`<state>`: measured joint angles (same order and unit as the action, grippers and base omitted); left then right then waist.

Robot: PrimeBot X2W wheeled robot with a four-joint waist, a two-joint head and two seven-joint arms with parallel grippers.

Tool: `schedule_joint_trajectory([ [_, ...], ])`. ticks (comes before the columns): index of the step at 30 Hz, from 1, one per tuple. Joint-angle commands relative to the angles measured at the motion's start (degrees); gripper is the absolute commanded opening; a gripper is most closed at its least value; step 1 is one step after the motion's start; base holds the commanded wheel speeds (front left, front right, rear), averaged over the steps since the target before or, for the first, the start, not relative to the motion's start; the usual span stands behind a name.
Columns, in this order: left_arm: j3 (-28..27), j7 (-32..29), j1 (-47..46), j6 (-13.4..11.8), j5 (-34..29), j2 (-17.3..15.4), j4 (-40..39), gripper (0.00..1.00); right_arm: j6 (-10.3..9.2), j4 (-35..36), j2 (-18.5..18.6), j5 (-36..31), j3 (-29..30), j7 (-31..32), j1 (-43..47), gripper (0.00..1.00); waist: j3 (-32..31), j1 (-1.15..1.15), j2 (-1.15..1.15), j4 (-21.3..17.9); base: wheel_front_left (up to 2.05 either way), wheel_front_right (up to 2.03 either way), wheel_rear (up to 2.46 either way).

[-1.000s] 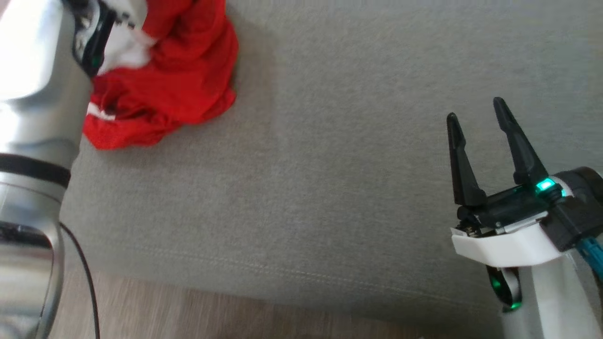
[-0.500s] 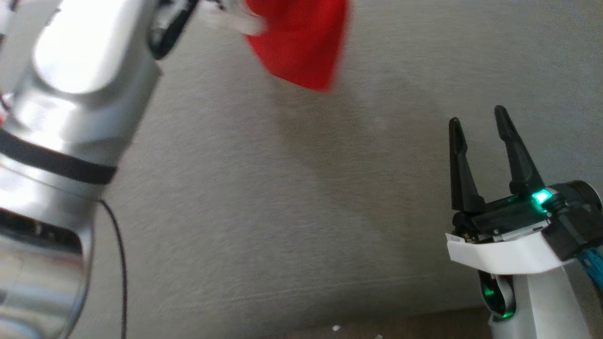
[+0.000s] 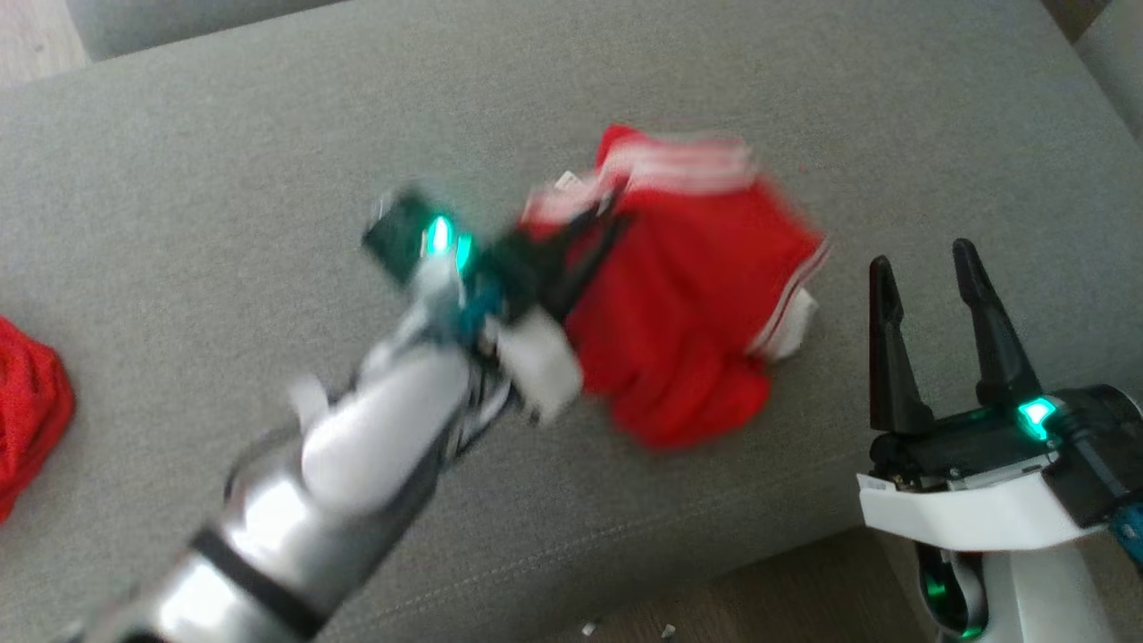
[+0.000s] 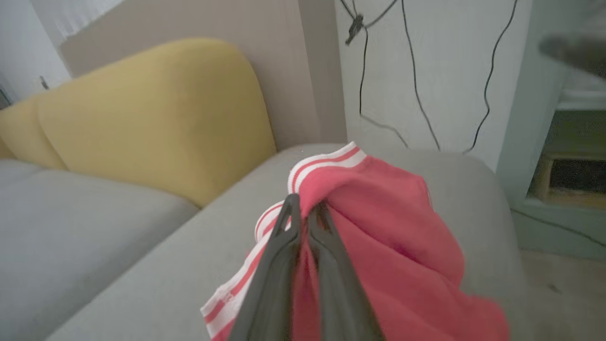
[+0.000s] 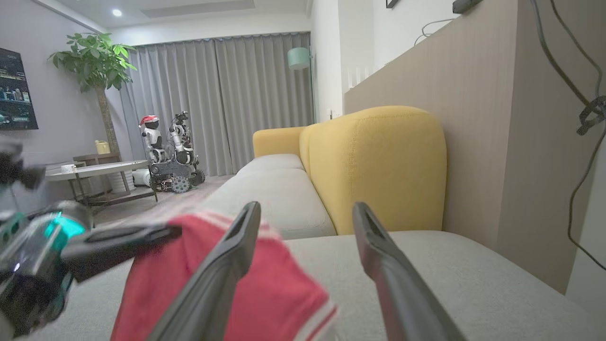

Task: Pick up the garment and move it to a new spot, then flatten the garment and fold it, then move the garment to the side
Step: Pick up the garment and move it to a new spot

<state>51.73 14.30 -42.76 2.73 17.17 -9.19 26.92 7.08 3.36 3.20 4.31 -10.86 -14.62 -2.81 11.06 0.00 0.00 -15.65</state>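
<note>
1. A crumpled red mesh cloth (image 3: 31, 420) lies at the grey fabric sofa seat's (image 3: 223, 134) left edge
2. The left gripper (image 4: 306, 203) is pinched tight on the red garment with white-striped trim (image 3: 696, 330), mid-seat
3. The right gripper (image 3: 929, 268) gapes wide, empty, just right of it

Red garment (image 3: 688, 304) with white-striped bands, centre frame, plain grey sofa seat (image 3: 223, 134), yellow backrest (image 4: 156, 118), upper left of the left wrist view, black-fingered right gripper (image 3: 921, 254) with green light, lower right, second red cloth (image 3: 27, 411), left edge, pale brown floor (image 3: 786, 589), bottom edge
</note>
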Motion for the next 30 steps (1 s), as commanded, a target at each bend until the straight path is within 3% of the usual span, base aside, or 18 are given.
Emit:
schedule_joint_trajectory([
  [1,-2.26,0.68,-1.72,-0.89,-0.89,-2.03,-2.08,0.0,0.41,1.66,-0.31,0.07,-1.24,-0.38,-0.67,1.0,0.21,0.0,0.0,0.23,0.0,0.0,0.0],
  [4,-3.08,0.68,3.72,-3.19,-3.9,-3.76,-2.5,0.0,0.41,1.12,-0.32,-0.14,-0.89,-0.38,-0.4,1.0,0.32,0.0,0.0,1.08,0.0,0.0,0.0],
  [5,-3.49,0.68,5.15,-3.82,-4.75,-4.35,-2.72,0.14,0.41,0.98,-0.32,-0.16,-0.83,-0.38,-0.25,1.0,0.2,0.0,0.0,1.52,0.0,0.0,0.0],
  [6,-4.28,0.69,6.54,-4.68,-5.27,-4.73,-3.18,0.71,0.41,0.75,-0.32,-0.19,-0.87,-0.38,-0.04,1.0,0.0,0.0,0.0,2.05,0.0,0.0,0.0],
  [7,-5.56,0.69,8.11,-5.46,-5.05,-4.8,-3.89,1.0,0.41,0.54,-0.32,-0.34,-0.91,-0.38,0.17,1.0,-0.28,0.0,0.0,2.64,0.0,0.0,0.0],
  [15,-16.27,0.69,20.46,-9.14,-4.14,-4.19,-14.02,1.0,0.41,-1.87,-0.32,-0.62,-0.77,-0.38,1.97,1.0,-3.92,0.0,0.0,8.67,0.0,0.0,0.0],
  [23,-27.16,0.69,33.2,-14.27,-5.24,0.78,-23.04,1.0,0.41,-4.21,0.02,-0.1,0.59,-0.38,5.02,1.0,-9.52,0.0,0.0,14.91,0.0,0.0,0.0],
  [30,-32.25,0.7,40.33,-14.92,-8.99,3.27,-29.31,1.0,0.41,-5.09,0.05,0.31,1.95,-0.38,7.18,1.0,-11.89,0.0,0.0,17.74,0.0,0.0,0.0],
])
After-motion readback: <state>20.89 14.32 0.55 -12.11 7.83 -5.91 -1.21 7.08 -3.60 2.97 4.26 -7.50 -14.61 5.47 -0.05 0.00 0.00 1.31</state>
